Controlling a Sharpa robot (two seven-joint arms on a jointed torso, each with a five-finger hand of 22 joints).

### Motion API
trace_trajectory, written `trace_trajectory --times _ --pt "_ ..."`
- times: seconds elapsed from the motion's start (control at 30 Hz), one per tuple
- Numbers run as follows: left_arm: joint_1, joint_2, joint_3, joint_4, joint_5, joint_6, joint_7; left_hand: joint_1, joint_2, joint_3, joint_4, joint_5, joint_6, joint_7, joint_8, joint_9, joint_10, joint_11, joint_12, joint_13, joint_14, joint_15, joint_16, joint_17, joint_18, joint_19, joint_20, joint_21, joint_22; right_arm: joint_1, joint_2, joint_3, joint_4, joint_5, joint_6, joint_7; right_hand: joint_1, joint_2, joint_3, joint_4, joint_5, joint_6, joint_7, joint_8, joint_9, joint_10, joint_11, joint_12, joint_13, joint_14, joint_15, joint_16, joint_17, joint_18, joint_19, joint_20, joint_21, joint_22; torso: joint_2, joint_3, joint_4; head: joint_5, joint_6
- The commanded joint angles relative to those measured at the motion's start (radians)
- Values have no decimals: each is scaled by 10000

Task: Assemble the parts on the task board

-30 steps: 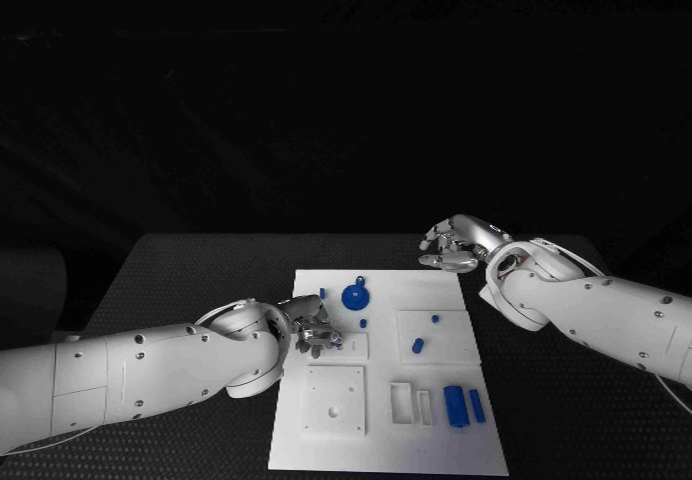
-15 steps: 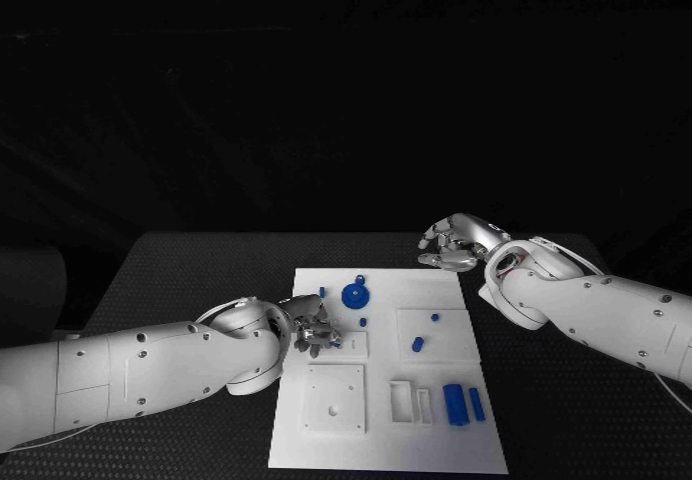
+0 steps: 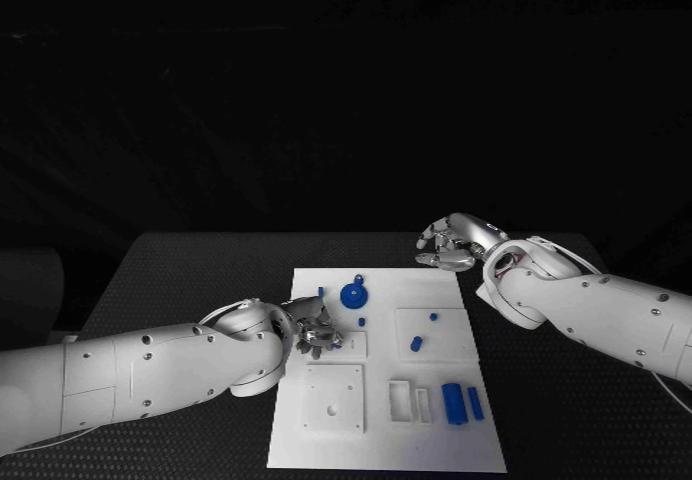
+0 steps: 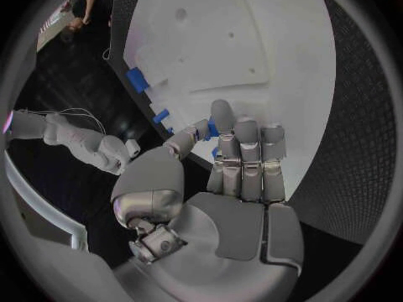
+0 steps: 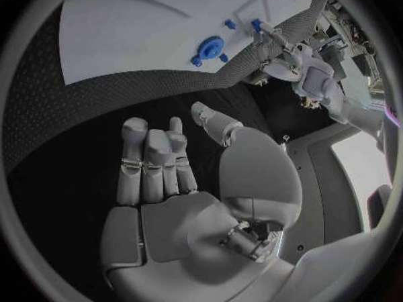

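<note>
The white task board point(image 3: 332, 420) is lying in the middle of the black counter point(image 3: 173, 270). The left hand point(image 3: 313, 328) is hovering over the board's left edge, pinching a small blue part point(image 4: 212, 127) between its thumb and a fingertip. The right hand point(image 3: 450, 245) is hanging over the bare counter just beyond the board's far right corner, its fingers curled loosely and holding nothing. A round blue disc point(image 3: 353, 295) is sitting near the board's far edge, small blue pegs point(image 3: 417, 343) are lying towards its middle, and two long blue bars point(image 3: 463, 403) are resting near its near right corner.
</note>
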Motion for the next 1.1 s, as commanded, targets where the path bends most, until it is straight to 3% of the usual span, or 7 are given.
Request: trace_trajectory --times 0.03,0.43,0.73,0.77,0.8,1.1 --pt "-50 56 -19 -8 -108 163 -33 12 97 8 49 -68 783 -735 13 0 -118 -170 55 11 0 -102 50 -12 97 75 -1033 45 98 1 -6 5 29 9 63 75 14 -97 -9 43 6 80 145 -35 -16 -70 30 -53 -14 -49 12 -33 -17 392 -46 30 -35 75 -1 5 3 -11 -15" --pt "-50 59 -18 -14 -105 736 -105 -32 113 10 72 -87 840 -761 26 88 -106 -198 181 60 15 -128 167 -11 99 72 -1053 129 94 1 -4 5 53 16 89 67 6 -96 -12 53 8 84 145 -36 -18 -71 31 -53 -15 -48 13 -36 -17 392 -46 35 -39 77 -4 2 5 -3 -21" --pt "-51 36 -17 18 106 1025 -189 -593 488 40 -303 323 995 -850 132 322 -154 -279 686 257 7 -171 604 -12 109 5 -1103 436 77 1 10 5 38 20 119 69 1 -88 -9 63 22 87 146 -37 -19 -73 31 -54 -17 -49 14 -39 -18 392 -47 38 -42 77 -2 -3 15 -7 -60" --pt "-51 38 -17 14 194 1057 -189 -440 197 780 -165 -441 1042 -887 167 367 -169 -317 822 302 18 -203 720 -18 139 0 -1128 478 42 1 5 5 43 20 123 69 1 -85 -7 65 28 89 145 -38 -19 -73 31 -54 -17 -50 14 -40 -18 392 -48 39 -44 77 -3 -4 13 -5 -60" --pt "-51 38 -17 10 252 1074 -189 -539 97 1229 -65 -727 1072 -891 190 398 -191 -323 935 332 16 -209 804 -36 127 20 -1129 564 37 1 8 5 42 20 126 69 1 -85 -7 65 29 89 145 -38 -19 -73 31 -54 -17 -50 14 -40 -18 392 -48 39 -44 77 -6 -2 14 -1 -61" --pt "-51 61 -17 -11 496 1043 -192 -1006 233 1499 21 -833 1141 -929 276 499 -217 -356 1226 389 27 -220 1022 -92 138 25 -1151 765 3 1 25 5 29 21 165 65 9 -72 5 67 47 92 145 -39 -21 -77 30 -56 -19 -52 14 -44 -19 392 -51 41 -50 78 -3 -4 6 -3 -40"
